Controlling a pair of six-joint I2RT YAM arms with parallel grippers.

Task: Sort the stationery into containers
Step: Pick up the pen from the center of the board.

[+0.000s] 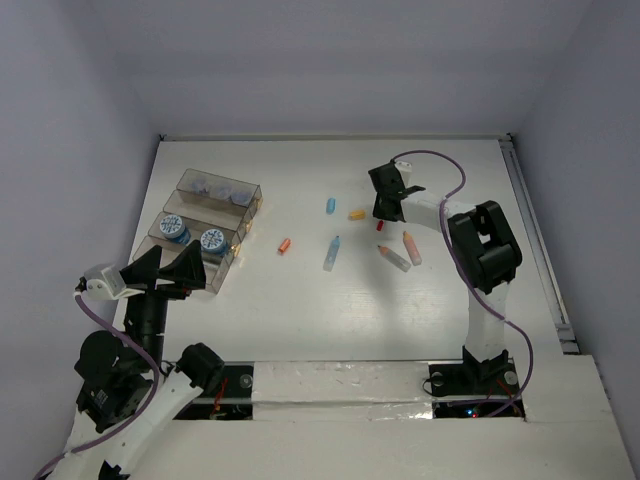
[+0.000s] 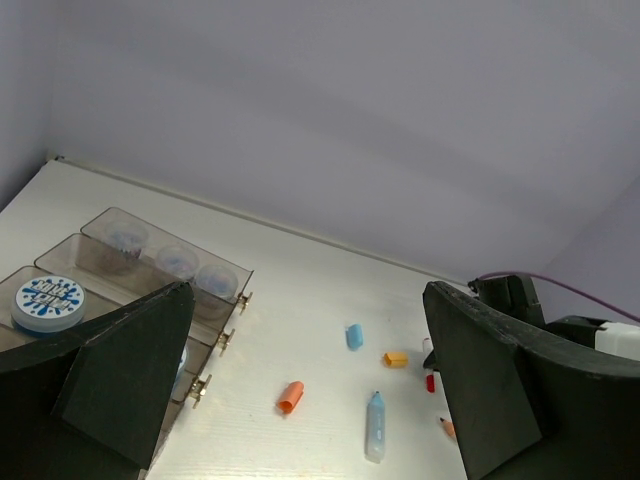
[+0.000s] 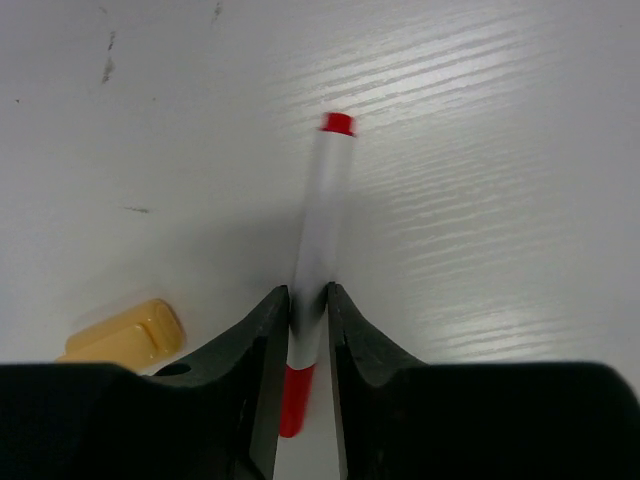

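Right gripper [image 3: 308, 300] is down among the loose stationery on the far right part of the white table [image 1: 300, 300], and its two black fingers are pinched in narrow on the white barrel of a red-capped pen [image 3: 320, 215]. One red end pokes out below the fingertips and the other points away from the wrist camera. Whether the pen is lifted or lying flat, I cannot tell. Just to the left of that grip sits a yellow marker [image 3: 125, 335], close to the finger but apart from it. Over on the left, the left gripper [image 1: 168, 268] hangs at the near edge of the clear bins [image 1: 222, 207], jaws spread wide with nothing between them. Three lilac tubs [image 1: 220, 188] sit in the back bin and two blue-topped tubs [image 1: 211, 240] in the row in front. Out on the open table lie an orange marker [image 1: 285, 245], a short blue marker [image 1: 330, 205] and a longer light-blue marker [image 1: 332, 253], all well apart from the bins.
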